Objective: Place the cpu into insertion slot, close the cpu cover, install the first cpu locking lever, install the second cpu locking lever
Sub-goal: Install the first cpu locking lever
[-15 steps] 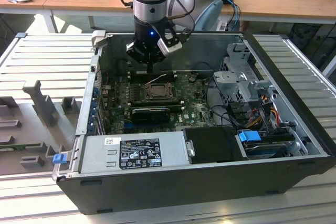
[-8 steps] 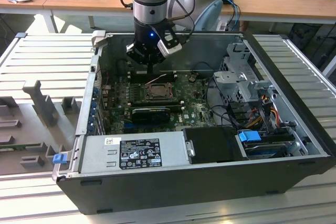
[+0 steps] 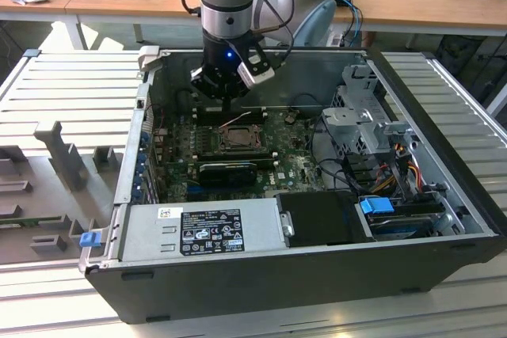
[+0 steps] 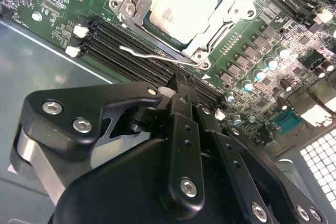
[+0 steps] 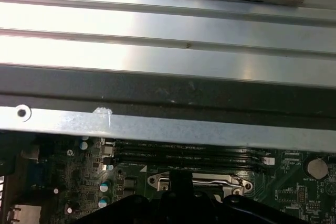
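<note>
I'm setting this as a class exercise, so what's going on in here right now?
A robot arm's end effector, shut and empty, hangs inside an open computer case, above the motherboard beside the insertion slot. In the second wrist view the cpu sits in the slot with the cpu cover down around it. A wire lever stands raised, slanting out over the memory slots; it is not latched.

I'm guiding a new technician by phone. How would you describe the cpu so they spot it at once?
In the open computer case, find the green motherboard below the gripper. Near its middle lies the silvery square cpu cover. The cpu is the flat, pale silver square inside that frame, unlike the long black memory slots alongside.
</note>
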`<state>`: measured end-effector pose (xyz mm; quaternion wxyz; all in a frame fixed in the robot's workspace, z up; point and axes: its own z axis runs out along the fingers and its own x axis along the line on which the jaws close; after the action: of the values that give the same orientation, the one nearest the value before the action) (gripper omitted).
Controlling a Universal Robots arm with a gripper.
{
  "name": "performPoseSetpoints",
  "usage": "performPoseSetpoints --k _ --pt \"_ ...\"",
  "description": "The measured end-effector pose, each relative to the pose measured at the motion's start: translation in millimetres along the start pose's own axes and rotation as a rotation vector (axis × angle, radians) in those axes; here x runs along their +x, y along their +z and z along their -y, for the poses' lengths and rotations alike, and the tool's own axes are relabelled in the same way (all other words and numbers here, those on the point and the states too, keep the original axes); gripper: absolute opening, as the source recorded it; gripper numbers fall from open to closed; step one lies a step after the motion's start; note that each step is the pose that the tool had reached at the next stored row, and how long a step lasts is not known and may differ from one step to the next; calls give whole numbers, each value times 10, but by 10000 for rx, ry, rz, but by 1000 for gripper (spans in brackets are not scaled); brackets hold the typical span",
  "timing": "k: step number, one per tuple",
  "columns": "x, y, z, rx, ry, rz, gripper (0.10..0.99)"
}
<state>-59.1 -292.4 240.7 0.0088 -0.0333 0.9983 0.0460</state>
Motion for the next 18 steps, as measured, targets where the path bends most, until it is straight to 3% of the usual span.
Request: performPoseSetpoints --k 12,18 --pt "-31 23 4 -7 -255 -23 106" --pt "-105 62 13 -7 -266 -24 106"
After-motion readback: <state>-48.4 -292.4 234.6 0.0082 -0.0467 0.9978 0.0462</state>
